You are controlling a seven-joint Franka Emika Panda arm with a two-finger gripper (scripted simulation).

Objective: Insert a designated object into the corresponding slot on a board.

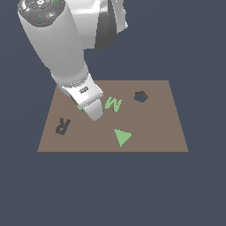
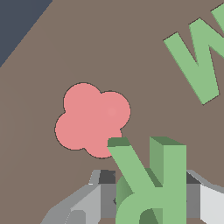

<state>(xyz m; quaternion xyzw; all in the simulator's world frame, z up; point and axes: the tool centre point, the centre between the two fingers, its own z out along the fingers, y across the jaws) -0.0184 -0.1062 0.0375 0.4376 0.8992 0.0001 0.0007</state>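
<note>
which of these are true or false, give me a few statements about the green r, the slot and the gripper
1. The green R sits between the fingers of the gripper. True.
2. The R-shaped slot is already filled. False: it is empty.
3. A pink clover-shaped patch lies on the board near the R. True.
4. The green triangle sits inside the pentagon hole. False: it lies apart on the board.
5. The green M lies off the board. False: it rests on it.
</note>
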